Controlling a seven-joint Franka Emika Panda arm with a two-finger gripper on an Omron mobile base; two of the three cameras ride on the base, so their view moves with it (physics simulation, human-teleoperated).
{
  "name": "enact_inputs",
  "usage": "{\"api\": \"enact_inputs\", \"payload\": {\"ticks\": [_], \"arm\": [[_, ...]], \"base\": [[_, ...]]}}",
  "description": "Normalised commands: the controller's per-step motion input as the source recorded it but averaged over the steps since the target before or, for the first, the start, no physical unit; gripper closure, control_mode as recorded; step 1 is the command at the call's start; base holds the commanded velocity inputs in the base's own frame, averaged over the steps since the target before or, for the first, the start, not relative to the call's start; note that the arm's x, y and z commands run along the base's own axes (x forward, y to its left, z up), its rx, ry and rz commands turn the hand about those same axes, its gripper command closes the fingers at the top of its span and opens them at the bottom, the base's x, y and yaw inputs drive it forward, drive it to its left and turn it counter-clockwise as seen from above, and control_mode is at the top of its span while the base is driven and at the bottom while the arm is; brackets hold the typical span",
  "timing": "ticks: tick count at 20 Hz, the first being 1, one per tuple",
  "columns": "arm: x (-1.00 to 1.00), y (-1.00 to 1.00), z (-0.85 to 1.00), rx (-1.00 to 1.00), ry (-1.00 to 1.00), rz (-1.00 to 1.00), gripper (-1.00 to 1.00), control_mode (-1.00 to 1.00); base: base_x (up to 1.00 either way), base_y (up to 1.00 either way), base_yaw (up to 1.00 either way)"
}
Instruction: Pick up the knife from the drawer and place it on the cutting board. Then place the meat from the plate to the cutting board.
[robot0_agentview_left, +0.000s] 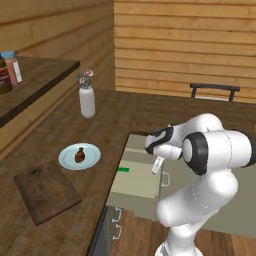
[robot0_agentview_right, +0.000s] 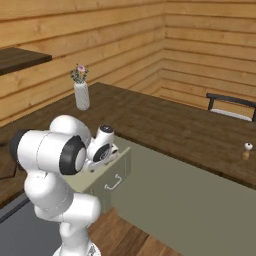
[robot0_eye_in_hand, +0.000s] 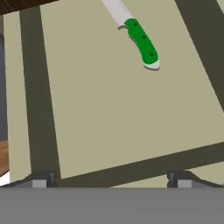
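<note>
A white robot arm reaches over the open drawer (robot0_agentview_left: 137, 182) at the edge of a dark wooden bench (robot0_agentview_left: 120, 115) in a timber-walled kitchen. Its hand (robot0_eye_in_hand: 111, 179) hangs above the drawer's pale floor with the fingertips (robot0_eye_in_hand: 39, 180) spread wide and nothing between them. The knife (robot0_eye_in_hand: 136, 35) lies flat on the drawer floor, well clear of the fingertips, its green handle pointing toward the hand and its pale blade running away from it; from the left base camera, a sliver of the green handle (robot0_agentview_left: 124, 170) shows near the drawer's inner edge, beside the bench. On the bench to the left of the drawer sits the plate (robot0_agentview_left: 92, 159), with the meat (robot0_agentview_left: 80, 155) resting at its middle. The cutting board (robot0_agentview_left: 47, 191) lies bare just in front of the plate, close to it, its small hole toward the plate's end. A white vase of flowers (robot0_agentview_left: 86, 97) stands farther back on the bench.
</note>
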Motion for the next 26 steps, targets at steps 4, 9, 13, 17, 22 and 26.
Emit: {"api": "enact_inputs", "payload": {"ticks": [4, 9, 13, 17, 22, 26], "arm": [[0.11, -0.19, -0.33, 0.00, -0.10, 0.00, -1.00, -1.00], [0.00, -0.26, -0.28, 0.00, 0.00, 0.00, -1.00, -1.00], [0.00, -0.32, -0.21, 0.00, 0.00, 0.00, -1.00, -1.00], [-0.16, -0.54, -0.23, 0.00, 0.00, 0.00, -1.00, -1.00], [-0.41, -0.68, -0.39, -0.01, 0.00, -0.01, -1.00, -1.00], [-0.43, -0.95, -0.28, 0.00, 0.02, 0.00, -1.00, -1.00]], "base": [[0.00, 0.00, 0.00], [0.00, 0.00, 0.00], [0.00, 0.00, 0.00], [0.00, 0.00, 0.00], [0.00, 0.00, 0.00], [0.00, 0.00, 0.00]]}}
